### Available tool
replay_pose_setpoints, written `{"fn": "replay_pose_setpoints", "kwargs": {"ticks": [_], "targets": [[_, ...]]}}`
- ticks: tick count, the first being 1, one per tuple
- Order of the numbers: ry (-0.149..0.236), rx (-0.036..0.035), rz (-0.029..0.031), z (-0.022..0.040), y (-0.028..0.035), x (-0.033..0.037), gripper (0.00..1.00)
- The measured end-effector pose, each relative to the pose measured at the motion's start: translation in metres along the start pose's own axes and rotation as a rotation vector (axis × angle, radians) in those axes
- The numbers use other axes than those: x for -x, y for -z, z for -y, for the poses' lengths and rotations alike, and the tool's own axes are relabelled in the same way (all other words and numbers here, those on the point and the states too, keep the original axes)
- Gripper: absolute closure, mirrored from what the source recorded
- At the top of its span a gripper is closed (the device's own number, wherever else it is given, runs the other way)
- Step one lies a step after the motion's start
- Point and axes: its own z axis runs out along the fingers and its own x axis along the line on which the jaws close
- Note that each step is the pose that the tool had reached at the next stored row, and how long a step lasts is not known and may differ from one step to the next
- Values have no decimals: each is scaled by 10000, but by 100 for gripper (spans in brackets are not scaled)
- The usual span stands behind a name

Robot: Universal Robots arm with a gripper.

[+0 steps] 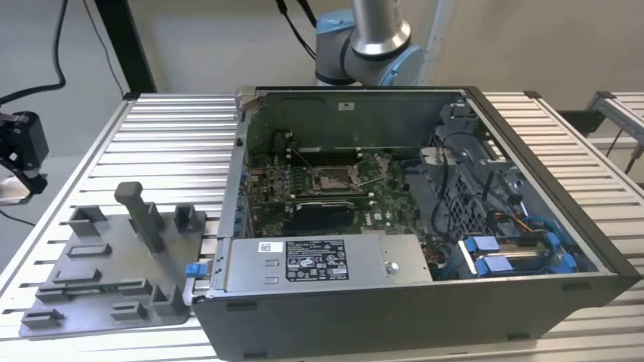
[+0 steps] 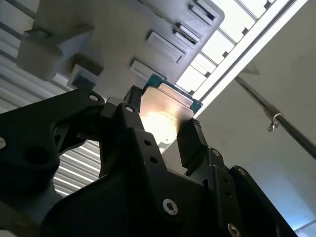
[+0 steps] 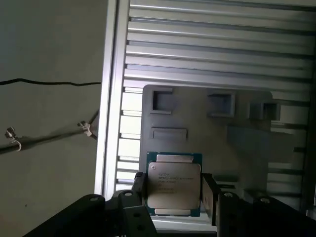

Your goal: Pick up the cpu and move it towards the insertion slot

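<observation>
The cpu [image 3: 174, 185] is a thin square chip with a pale silver top and green edges. My gripper [image 3: 174, 191] is shut on it, one black finger [image 3: 138, 186] on each side. In the second wrist view the cpu [image 2: 165, 111] glares brightly between the fingers [image 2: 193, 140] of the gripper [image 2: 163, 126]. It hangs above the grey plastic tray [image 3: 207, 128]. In the exterior view my gripper [image 1: 20, 177] is at the far left edge, off the table's side. The insertion slot [image 1: 332, 179] sits on the green board inside the open computer case, far to the exterior view's right of the gripper.
The grey tray [image 1: 111, 271] with raised blocks and an upright post [image 1: 141, 215] lies on the ribbed aluminium table [image 1: 171, 143]. The computer case's walls [image 1: 523, 158] surround the board. A black rectangle [image 1: 322, 216] lies just in front of the slot. Cables and blue drive bays [image 1: 513, 253] fill the case's right.
</observation>
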Motion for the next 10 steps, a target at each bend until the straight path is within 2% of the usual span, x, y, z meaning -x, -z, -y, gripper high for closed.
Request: {"fn": "replay_pose_setpoints", "kwargs": {"ticks": [6,10], "targets": [[1,1,0,-11,272,2,100],[0,0,1,-16,391,2,100]]}}
